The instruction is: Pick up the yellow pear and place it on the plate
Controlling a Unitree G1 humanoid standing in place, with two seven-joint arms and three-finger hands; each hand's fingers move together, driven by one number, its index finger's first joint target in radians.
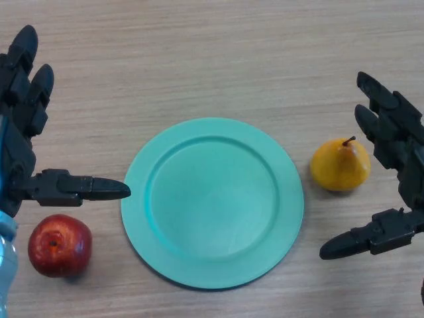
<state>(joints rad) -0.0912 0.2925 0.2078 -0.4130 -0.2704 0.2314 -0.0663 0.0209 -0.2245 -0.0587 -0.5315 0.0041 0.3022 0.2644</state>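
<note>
Red apple (59, 245) nearest, lower left, on table (218, 59). Green plate (212, 202) centre, bare. Yellow pear (340, 164) just right of plate, apparently tilted, untouched. Right hand (391, 152) spread open beside pear, apart. Left hand (26, 126) open, thumb toward plate.

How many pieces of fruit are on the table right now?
2. A yellow pear lies right of the round teal plate; a red apple lies at its lower left. Nothing appears hidden.
</note>
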